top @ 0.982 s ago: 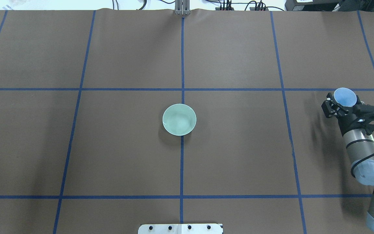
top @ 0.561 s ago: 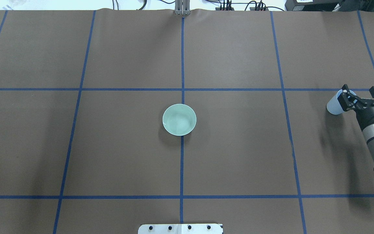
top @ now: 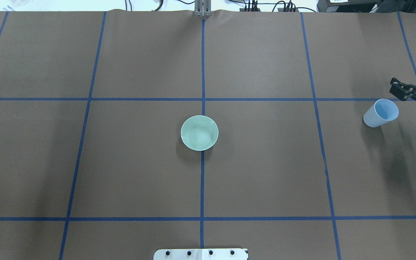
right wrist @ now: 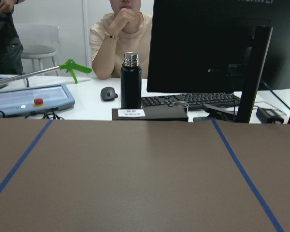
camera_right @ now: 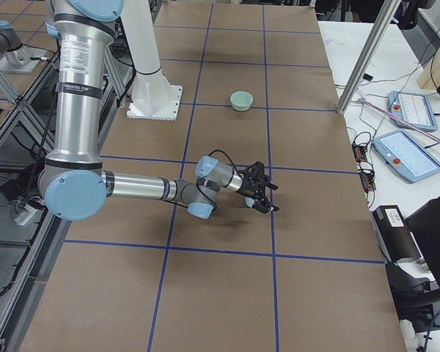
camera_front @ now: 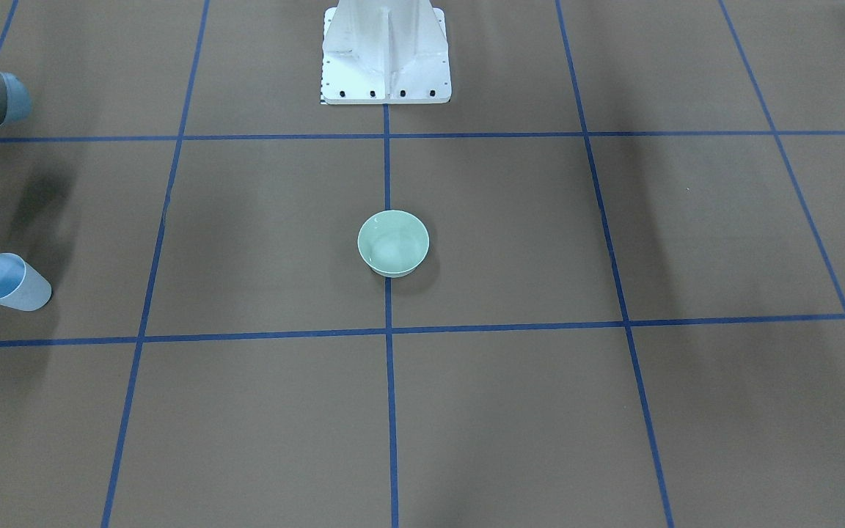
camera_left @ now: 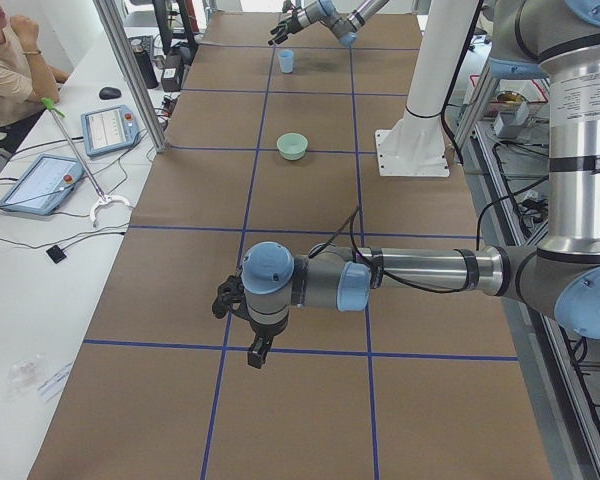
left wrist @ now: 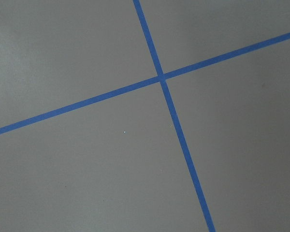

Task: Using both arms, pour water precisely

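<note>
Water (top: 201,136) seems, by a faint sheen, to lie in the bowl (top: 183,127) at mid-frame, well apart from both pincers. Left pincer (camera_left: 242,325) hangs high over the table (camera_left: 310,420) at lower centre of the side view, probably parked clear; apart or together, I cannot tell. Cup (top: 380,113) stands upright at the right edge, likely emptied; right pincer (top: 408,88) hovers just beyond, upper right, fingers apart, touching nothing

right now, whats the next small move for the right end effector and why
Probably draw the right end effector straight back, away from the blue cup. Its jaws look open and clear of the cup, which stands free on the table, so nothing is held. A straight retreat seems least likely to knock the cup over.
</note>
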Controlling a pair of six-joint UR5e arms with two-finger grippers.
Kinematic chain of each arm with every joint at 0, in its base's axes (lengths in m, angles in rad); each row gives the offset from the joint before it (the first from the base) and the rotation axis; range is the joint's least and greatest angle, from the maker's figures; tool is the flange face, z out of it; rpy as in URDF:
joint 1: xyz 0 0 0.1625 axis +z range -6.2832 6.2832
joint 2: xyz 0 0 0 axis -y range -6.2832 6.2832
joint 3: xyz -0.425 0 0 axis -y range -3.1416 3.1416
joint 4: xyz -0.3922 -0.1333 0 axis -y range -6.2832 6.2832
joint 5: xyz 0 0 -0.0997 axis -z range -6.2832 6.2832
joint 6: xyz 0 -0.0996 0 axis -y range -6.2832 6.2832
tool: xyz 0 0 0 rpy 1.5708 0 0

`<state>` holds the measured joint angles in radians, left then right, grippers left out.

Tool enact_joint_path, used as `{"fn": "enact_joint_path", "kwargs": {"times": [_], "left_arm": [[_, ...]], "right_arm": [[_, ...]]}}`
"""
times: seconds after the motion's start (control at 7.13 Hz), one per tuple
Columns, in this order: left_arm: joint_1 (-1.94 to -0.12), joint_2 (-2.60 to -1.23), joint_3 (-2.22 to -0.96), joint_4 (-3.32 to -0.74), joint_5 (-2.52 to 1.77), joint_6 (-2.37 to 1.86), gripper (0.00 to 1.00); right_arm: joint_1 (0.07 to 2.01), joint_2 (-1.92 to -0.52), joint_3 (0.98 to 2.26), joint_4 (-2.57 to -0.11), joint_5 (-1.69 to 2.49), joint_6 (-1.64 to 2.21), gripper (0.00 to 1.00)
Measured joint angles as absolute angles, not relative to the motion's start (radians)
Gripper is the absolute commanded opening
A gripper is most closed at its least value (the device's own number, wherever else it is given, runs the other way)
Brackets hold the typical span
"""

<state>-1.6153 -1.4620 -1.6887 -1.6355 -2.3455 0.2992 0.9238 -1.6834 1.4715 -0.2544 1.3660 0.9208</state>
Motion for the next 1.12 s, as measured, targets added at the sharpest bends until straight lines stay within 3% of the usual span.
{"fn": "enact_joint_path", "kwargs": {"times": [0.56,1.12], "left_arm": [[-1.615,-1.46,-1.686,-1.635,-2.345,0.3,1.0],[-1.615,-1.44,-1.67,-1.635,-2.343,0.299,1.0]], "right_arm": [[1.356,-1.595,1.475,-0.667,2.032,0.418,1.0],[1.547,-1.45,1.483,-1.337,2.247,-0.157,1.0]]}}
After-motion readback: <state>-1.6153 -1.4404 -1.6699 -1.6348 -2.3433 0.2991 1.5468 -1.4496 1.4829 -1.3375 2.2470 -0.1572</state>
